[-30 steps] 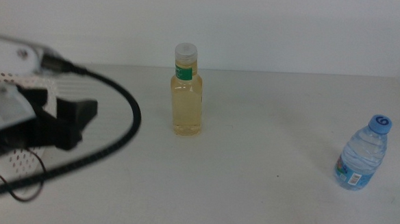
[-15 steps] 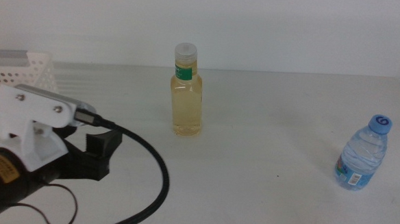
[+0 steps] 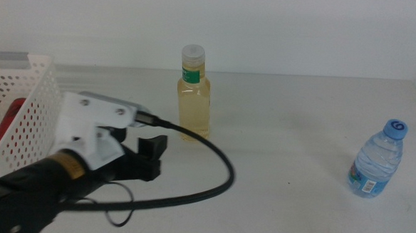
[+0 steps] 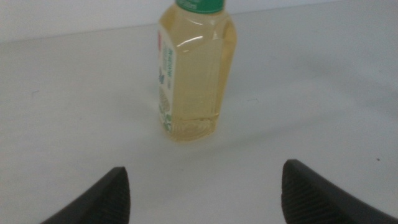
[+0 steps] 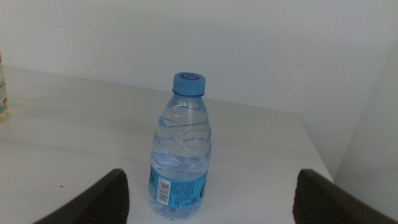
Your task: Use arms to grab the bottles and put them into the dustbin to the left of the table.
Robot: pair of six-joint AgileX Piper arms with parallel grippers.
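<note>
**Two bottles on the counter, left pincer facing the tall one**

Middle view: the left arm (image 3: 62, 173) enters from the left, its white housing low over the counter (image 3: 285, 142). The left pincer (image 3: 145, 156) points toward the tall bottle (image 3: 194, 94) of pale yellow liquid, which stands upright near the counter's middle, apart from the jaws. In the left wrist view the same bottle (image 4: 193, 68) stands ahead of and between the two dark jaws, which are spread wide with nothing held (only their tips show at the picture's edge).

The white perforated basket (image 3: 23, 114) sits at the far left, just behind the arm; a red object (image 3: 4, 124) shows through its open top, too hidden to identify with certainty.

The water bottle (image 3: 378, 158) with blue cap stands upright near the counter's right edge, well apart from the tall bottle. The right wrist view shows it (image 5: 181, 149) ahead of the right pincer (image 5: 211, 199), whose jaws are likewise spread and empty.
</note>
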